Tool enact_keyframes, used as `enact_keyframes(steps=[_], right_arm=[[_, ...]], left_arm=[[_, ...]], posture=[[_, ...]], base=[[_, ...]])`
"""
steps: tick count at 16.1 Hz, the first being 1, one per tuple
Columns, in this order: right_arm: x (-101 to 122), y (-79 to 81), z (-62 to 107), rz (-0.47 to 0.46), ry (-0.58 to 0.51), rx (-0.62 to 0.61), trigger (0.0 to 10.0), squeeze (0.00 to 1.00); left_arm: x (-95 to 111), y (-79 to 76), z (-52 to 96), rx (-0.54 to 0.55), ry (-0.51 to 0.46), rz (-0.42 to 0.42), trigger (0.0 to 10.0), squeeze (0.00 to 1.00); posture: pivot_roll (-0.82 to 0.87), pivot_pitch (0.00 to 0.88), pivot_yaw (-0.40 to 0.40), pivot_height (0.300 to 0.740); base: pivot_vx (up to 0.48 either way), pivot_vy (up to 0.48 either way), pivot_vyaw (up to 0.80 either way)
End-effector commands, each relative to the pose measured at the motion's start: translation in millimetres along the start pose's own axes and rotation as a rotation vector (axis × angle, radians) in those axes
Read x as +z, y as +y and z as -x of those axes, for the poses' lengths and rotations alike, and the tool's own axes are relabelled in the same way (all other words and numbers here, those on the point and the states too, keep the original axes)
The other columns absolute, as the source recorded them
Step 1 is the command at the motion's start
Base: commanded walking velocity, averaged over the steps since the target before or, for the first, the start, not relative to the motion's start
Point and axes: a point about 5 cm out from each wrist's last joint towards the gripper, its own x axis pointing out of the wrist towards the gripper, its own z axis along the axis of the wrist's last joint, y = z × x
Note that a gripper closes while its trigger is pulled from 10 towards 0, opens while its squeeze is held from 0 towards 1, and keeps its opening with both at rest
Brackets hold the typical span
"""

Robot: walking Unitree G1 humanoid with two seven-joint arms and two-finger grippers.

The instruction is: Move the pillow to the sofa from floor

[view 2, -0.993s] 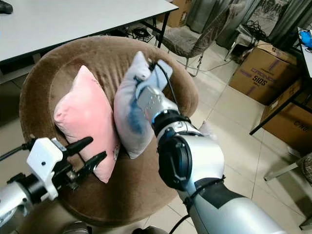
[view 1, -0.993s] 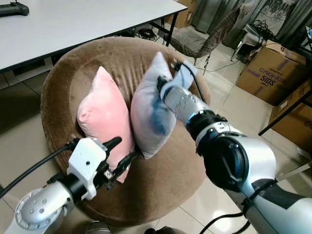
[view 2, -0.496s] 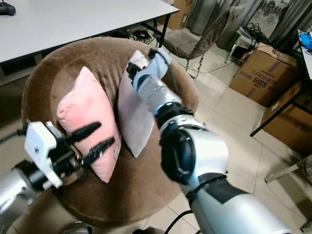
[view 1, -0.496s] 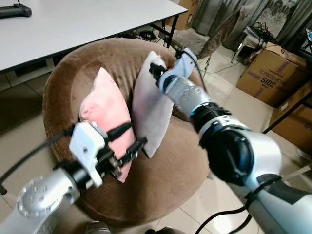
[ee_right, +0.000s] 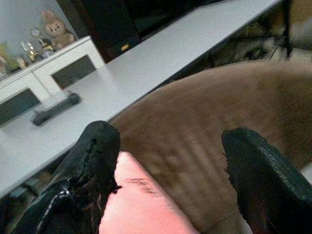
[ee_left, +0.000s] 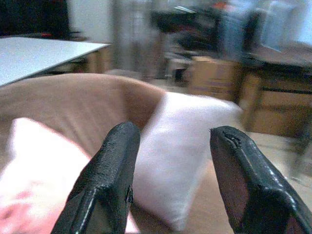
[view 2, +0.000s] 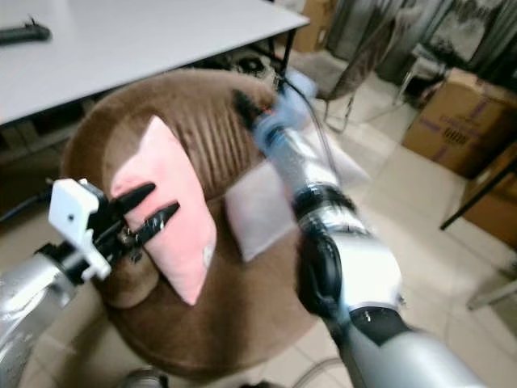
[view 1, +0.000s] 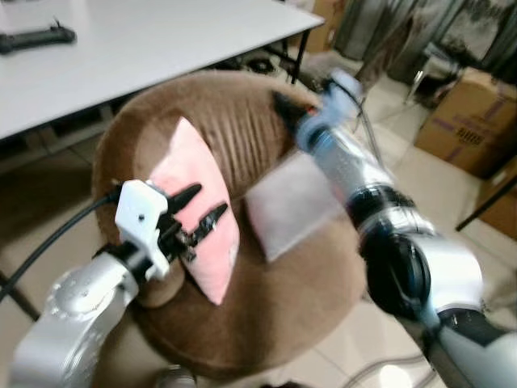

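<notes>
- While my head camera is a bit smeary, the pale grey square pillow (view 1: pixel 292 204) is clearly on the seat of the round brown plush sofa (view 1: pixel 275 307), lying tilted back against the backrest, not on the floor.
- Just beside it, on my left, a pink velvety pillow (view 1: pixel 198 218) stands on its edge on the same seat. The two look very close, but I can't tell if they actually touch.
- My right gripper (view 1: pixel 284 103) is up by the top of the brown backrest, above the grey pillow and apart from it. In its wrist view the two black fingers (ee_right: pixel 92 161) are spread wide with nothing between them, just backrest and a corner of the pink pillow beyond.
- My left gripper (view 1: pixel 202 218) hangs in front of the pink pillow, fingers (ee_left: pixel 109 175) apart and holding nothing. Its wrist view looks through the gap at the grey pillow.
- Behind the sofa there's a long white table (view 1: pixel 145 40) with a dark flat controller-like thing (view 1: pixel 36 38) on it, too blurry to say more.
- Off to my right on the tiled floor (view 1: pixel 412 174) are brown cardboard boxes (view 1: pixel 464 121), and a grey chair (view 2: pixel 355 56) sits past the sofa.
</notes>
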Motion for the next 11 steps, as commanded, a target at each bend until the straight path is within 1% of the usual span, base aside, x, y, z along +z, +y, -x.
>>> enact_keyframes(steps=[1,2,3,4,5,6,7,8,9,10,11], right_arm=[[5.1,-18.3,8.5,0.013,-0.019,-0.027,10.0,0.00],[3.8,-32.1,20.3,0.031,-0.041,-0.035,10.0,0.00],[2.7,-38.8,27.9,0.053,-0.048,-0.048,10.0,0.00],[-5.0,-45.4,46.3,0.129,-0.027,-0.054,10.0,0.00],[-14.4,-44.3,64.1,0.204,0.003,-0.033,10.0,0.00],[-22.2,-41.8,76.8,0.251,0.027,-0.021,10.0,0.00],[-25.6,-40.8,82.5,0.262,0.039,-0.022,10.0,0.00],[-34.7,-39.3,98.1,0.304,0.062,-0.041,10.0,0.00],[-37.6,-38.7,103.7,0.313,0.070,-0.049,10.0,0.00],[-47.0,-39.2,122.0,0.335,0.089,-0.107,10.0,0.00],[-50.9,-38.5,130.4,0.345,0.100,-0.139,10.0,0.00]], left_arm=[[-5.2,-1.0,-3.3,0.030,0.011,0.004,10.0,0.05],[-12.4,0.2,-4.3,0.090,0.037,0.019,10.0,0.04],[-15.4,0.7,-4.7,0.128,0.039,0.026,10.0,0.04],[-21.7,3.0,-3.0,0.209,0.031,0.044,10.0,0.05],[-27.9,5.2,-0.4,0.281,0.028,0.058,10.0,0.05],[-32.5,6.2,1.5,0.327,0.029,0.070,10.0,0.05],[-34.3,6.3,2.2,0.342,0.031,0.072,10.0,0.05],[-37.5,5.4,3.2,0.366,0.038,0.067,10.0,0.05],[-38.3,4.7,3.2,0.372,0.038,0.066,10.0,0.05],[-40.1,1.0,2.3,0.380,0.041,0.050,10.0,0.05],[-40.2,-0.8,1.1,0.380,0.036,0.044,10.0,0.06]], posture=[[0.16,0.000,-0.100,0.740],[0.15,0.000,-0.095,0.740],[0.15,0.000,-0.095,0.740],[0.13,0.000,-0.089,0.740],[0.12,0.000,-0.086,0.740],[0.12,0.000,-0.086,0.740],[0.12,0.000,-0.086,0.740],[0.13,0.000,-0.097,0.740],[0.13,0.000,-0.097,0.740],[0.13,0.000,-0.100,0.740],[0.14,0.000,-0.100,0.740]], base=[[0.000,0.000,0.00],[0.000,0.000,0.00],[0.000,0.000,0.00],[0.000,0.000,0.00],[0.000,0.000,0.00],[0.000,0.000,0.00],[0.000,0.000,0.00],[0.000,0.000,0.00],[0.000,0.000,0.00],[0.000,0.000,0.00],[0.000,0.000,0.00]])
